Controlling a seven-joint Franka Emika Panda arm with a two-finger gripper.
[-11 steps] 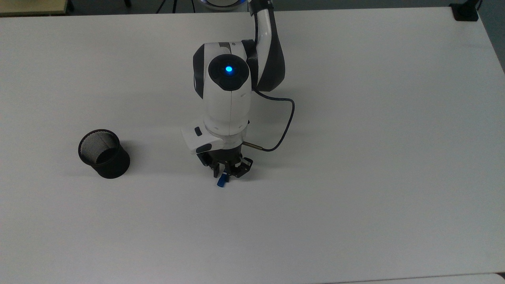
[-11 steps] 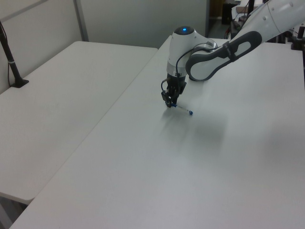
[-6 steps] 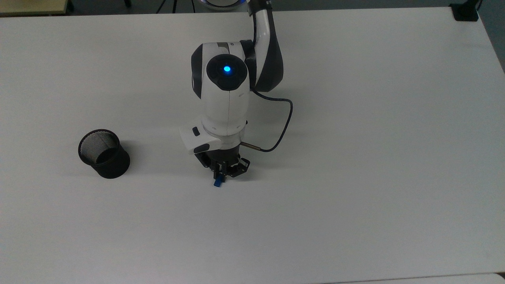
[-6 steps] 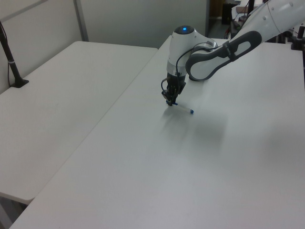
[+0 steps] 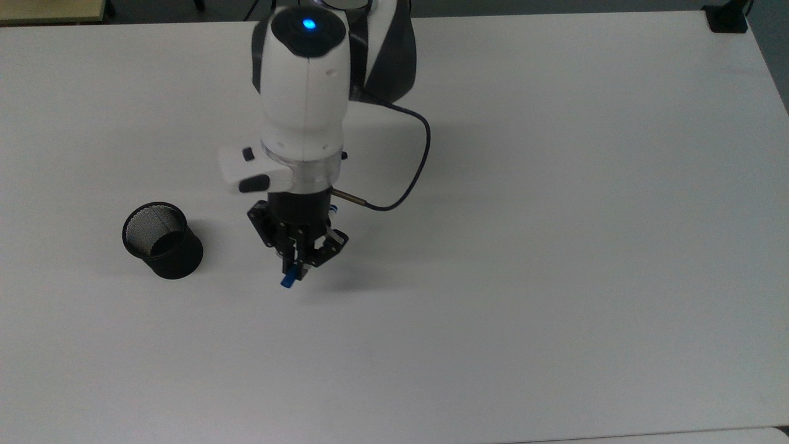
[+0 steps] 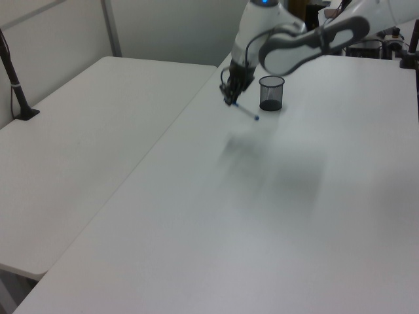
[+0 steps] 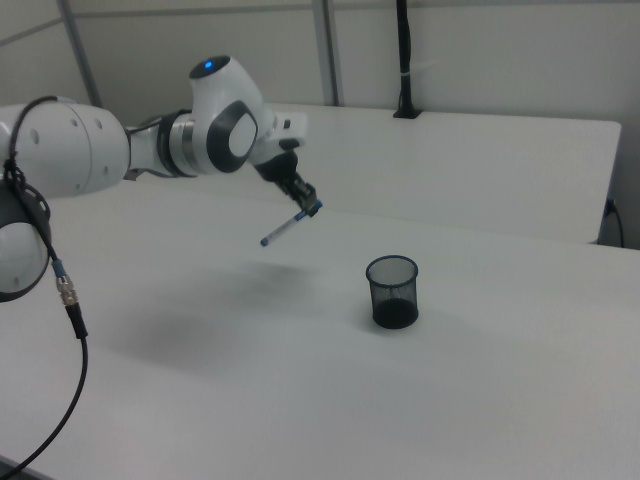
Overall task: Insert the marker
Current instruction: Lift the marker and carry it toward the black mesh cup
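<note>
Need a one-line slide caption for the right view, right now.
Franka tool holds the marker tilted in mid-air, above the white table, short of the black mesh cup.

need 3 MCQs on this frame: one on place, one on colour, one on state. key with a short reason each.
1. In the top view, where does the mesh cup stand relative to the gripper?
A. to the top view's left
B. to the top view's right
C. directly beneath it

2. What colour is the mesh cup?
A. white
B. black
C. red

3. What state is the marker in?
A. lying flat on the table
B. standing inside the cup
C. held in the fingers, lifted off the table, tilted

Key: 1 A, the cup sits apart on the top view's left of the gripper. 2 B, it shows dark black mesh in all three views. 3 C, the right view shows the marker hanging clear above the tabletop at a slant.
</note>
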